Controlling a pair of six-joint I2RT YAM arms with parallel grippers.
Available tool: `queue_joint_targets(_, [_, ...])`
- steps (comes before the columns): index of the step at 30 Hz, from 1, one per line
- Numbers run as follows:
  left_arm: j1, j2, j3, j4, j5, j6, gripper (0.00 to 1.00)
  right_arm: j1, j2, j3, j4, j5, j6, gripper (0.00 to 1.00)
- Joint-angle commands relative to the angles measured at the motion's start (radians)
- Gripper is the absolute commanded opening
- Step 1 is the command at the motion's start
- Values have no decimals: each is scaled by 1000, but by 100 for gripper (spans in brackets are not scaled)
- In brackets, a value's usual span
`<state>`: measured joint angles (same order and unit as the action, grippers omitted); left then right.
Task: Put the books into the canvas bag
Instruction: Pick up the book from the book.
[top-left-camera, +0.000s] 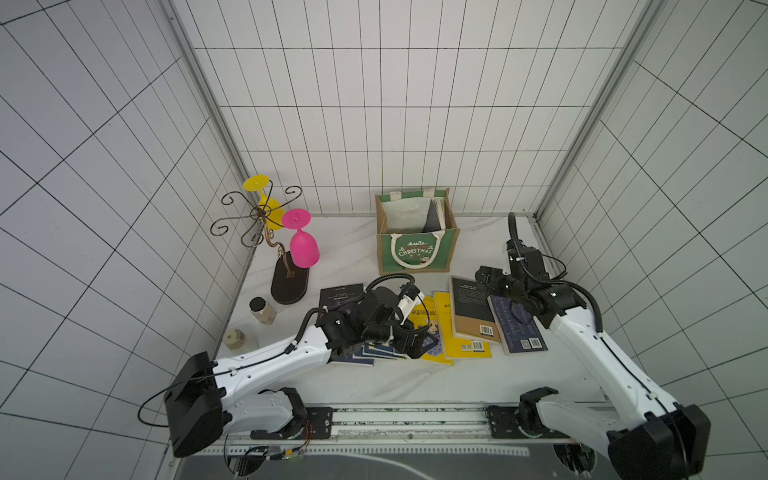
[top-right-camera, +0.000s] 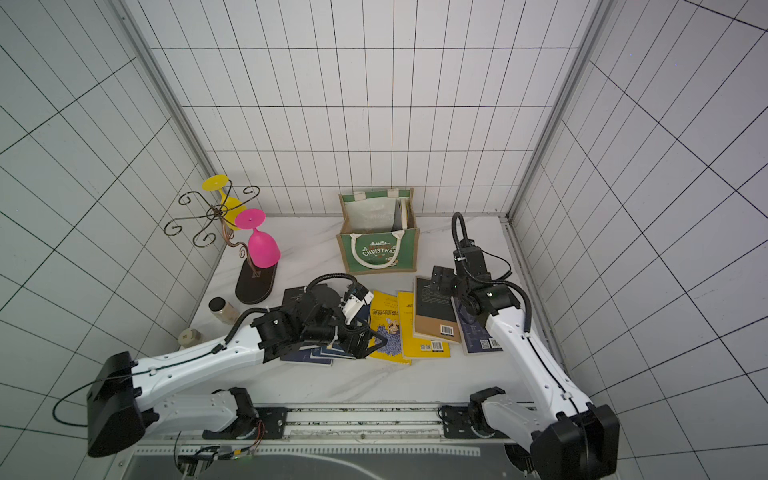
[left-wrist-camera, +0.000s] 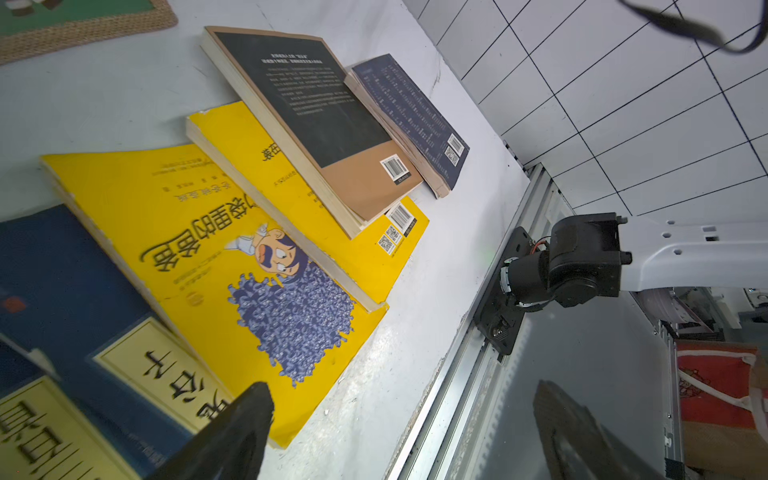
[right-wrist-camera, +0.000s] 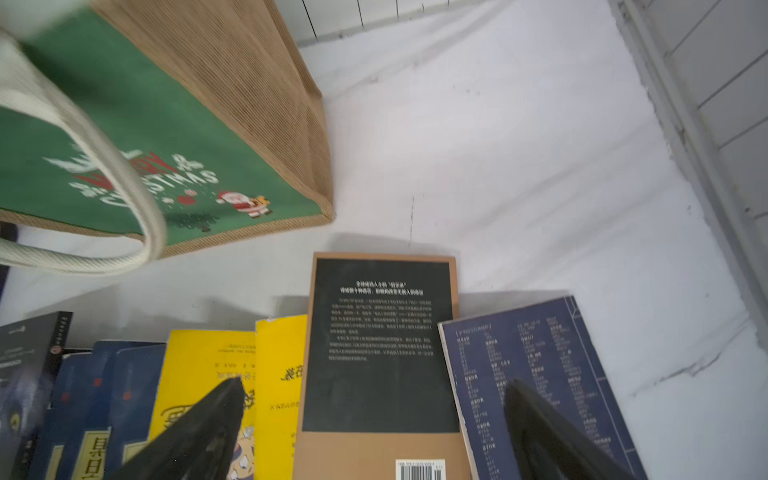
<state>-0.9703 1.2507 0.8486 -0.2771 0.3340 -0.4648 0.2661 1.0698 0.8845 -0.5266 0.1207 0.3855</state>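
Right wrist view shows the right gripper (right-wrist-camera: 376, 388) wide and empty over the tan-and-black book (right-wrist-camera: 380, 345), tilted near the canvas bag (right-wrist-camera: 232, 83); it should straddle one edge squarely before closing, without dragging the yellow book (right-wrist-camera: 278, 361) beneath.

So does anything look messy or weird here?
Yes. The books are askew, lapped like fallen dominoes: the tan-and-black book leans on a plain yellow book, which leans on the cartoon yellow book. Nothing looks spilled or broken.
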Motion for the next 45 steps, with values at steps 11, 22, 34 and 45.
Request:
queue_joint_targets(11, [-53, 342, 133, 306, 65, -138, 98, -207, 28, -271, 200, -131, 177, 98])
queue_joint_targets(22, [-53, 569, 241, 343, 43, -211, 97, -307, 136, -398, 356, -251, 245, 98])
queue_joint_targets(34, [-48, 638, 196, 443, 66, -288, 97, -304, 271, -472, 511, -445, 258, 98])
queue_joint_targets(45, [-45, 690, 197, 549, 108, -337, 97, -304, 273, -485, 531, -477, 243, 98])
